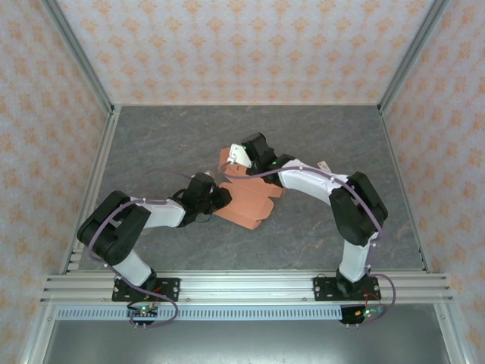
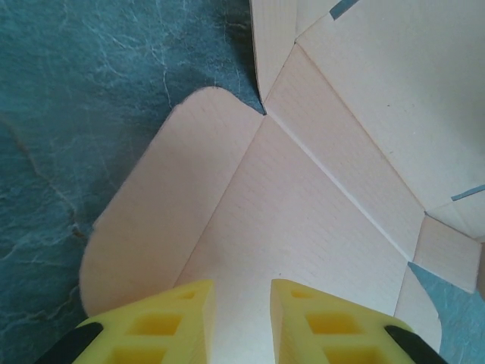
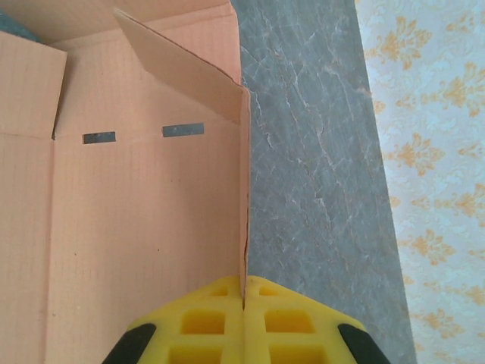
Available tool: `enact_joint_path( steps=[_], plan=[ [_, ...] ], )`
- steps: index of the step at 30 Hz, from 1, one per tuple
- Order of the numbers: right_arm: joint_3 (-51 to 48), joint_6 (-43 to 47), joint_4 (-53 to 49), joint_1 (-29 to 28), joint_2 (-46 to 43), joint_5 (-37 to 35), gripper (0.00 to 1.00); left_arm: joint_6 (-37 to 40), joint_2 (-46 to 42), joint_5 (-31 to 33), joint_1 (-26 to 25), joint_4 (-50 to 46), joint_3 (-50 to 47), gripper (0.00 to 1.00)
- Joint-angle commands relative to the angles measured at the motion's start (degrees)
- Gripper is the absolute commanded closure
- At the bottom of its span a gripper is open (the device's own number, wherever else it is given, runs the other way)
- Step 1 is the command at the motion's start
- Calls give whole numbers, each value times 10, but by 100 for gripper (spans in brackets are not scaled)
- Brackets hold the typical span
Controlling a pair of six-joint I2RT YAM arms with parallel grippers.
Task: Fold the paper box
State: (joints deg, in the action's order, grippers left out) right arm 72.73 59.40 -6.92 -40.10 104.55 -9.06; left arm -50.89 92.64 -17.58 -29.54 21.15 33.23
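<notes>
The paper box (image 1: 254, 205) lies unfolded in the middle of the grey table, a salmon-orange card sheet with flaps and crease lines. My left gripper (image 1: 220, 199) rests at its left edge. In the left wrist view the two yellow fingers (image 2: 182, 307) stand apart over a flat panel of the paper box (image 2: 303, 197), and nothing sits between them; the left gripper (image 2: 242, 287) is open. My right gripper (image 1: 236, 165) is at the sheet's far end. It (image 3: 244, 280) is shut on the edge of a side wall of the paper box (image 3: 144, 220), which it holds upright.
The grey marbled table (image 1: 151, 144) is fenced by patterned walls (image 1: 250, 45) at the back and both sides. An aluminium rail (image 1: 242, 287) carries both arm bases at the near edge. Bare tabletop (image 3: 318, 167) lies right of the raised wall.
</notes>
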Motion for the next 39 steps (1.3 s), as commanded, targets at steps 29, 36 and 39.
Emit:
enact_joint_path(
  steps=[29, 36, 39],
  plan=[
    [-79, 94, 149, 5, -78, 69, 100, 113, -143, -39, 110, -188, 155, 56],
    [-75, 98, 148, 5, -74, 70, 100, 124, -38, -115, 134, -258, 301, 49],
    [-74, 99, 146, 5, -73, 68, 100, 126, -10, -127, 134, -280, 340, 49]
  ],
)
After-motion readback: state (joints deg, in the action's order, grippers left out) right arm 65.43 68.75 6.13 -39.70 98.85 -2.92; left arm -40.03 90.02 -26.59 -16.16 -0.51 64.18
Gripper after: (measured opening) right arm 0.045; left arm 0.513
